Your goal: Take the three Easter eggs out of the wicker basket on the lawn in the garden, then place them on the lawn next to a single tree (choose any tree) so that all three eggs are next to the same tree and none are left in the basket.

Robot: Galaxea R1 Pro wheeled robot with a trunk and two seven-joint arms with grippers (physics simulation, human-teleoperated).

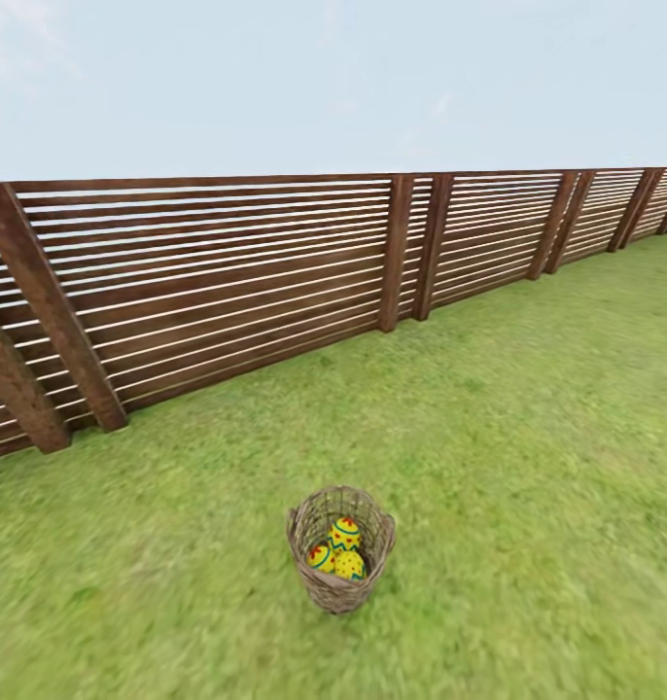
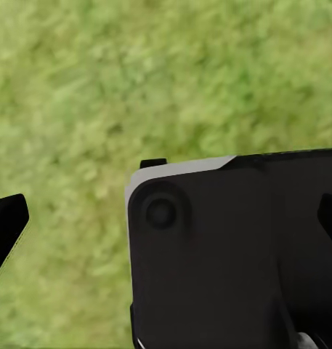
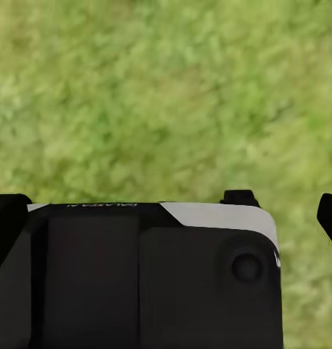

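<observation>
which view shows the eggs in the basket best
The head view: the wicker basket stands upright on the lawn before the fence, with three Easter eggs visible inside through its open top. Both wrist views look down on grass past dark robot housing, giving nothing of the eggs or basket.

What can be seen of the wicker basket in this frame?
The wicker basket is tan, woven and round, bucket-shaped with an open top and a small loop handle at each side of the rim. It stands upright on the lawn, well short of the slatted wooden fence. Inside lie the three Easter eggs, yellow with blue zigzags and red marks, bunched together. No gripper touches it.
</observation>
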